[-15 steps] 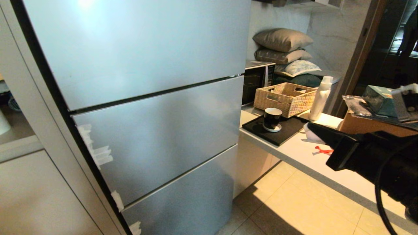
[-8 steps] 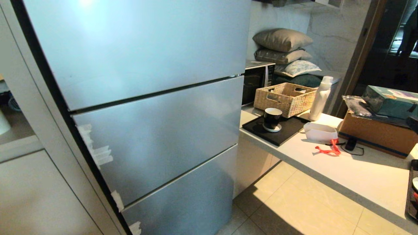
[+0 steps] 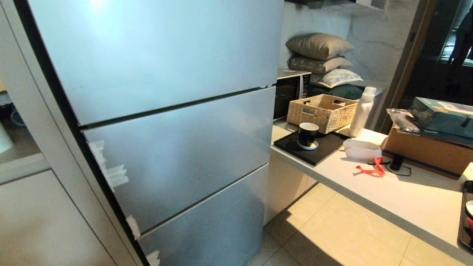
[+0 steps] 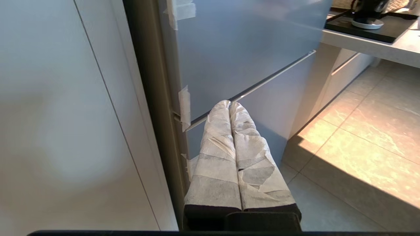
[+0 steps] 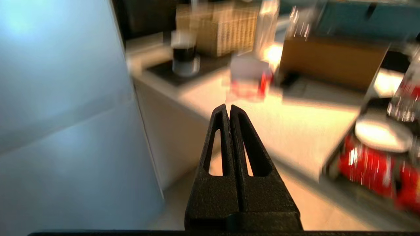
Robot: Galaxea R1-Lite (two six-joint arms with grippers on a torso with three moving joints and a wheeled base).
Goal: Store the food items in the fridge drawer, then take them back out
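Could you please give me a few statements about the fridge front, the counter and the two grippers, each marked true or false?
1. All the doors of the fridge are closed. True.
2. The black cup stands inside the wicker basket. False: it stands on the black tray, in front of the basket.
3. The right gripper is shut and holds nothing. True.
4. The left gripper has its fingers spread wide. False: its taped fingers are pressed together.
5. A white bottle stands upright beside the basket. True.

Closed silver fridge [image 3: 166,122], wicker basket [image 3: 322,112], black mug [image 3: 308,135], stacked cushions [image 3: 320,59]
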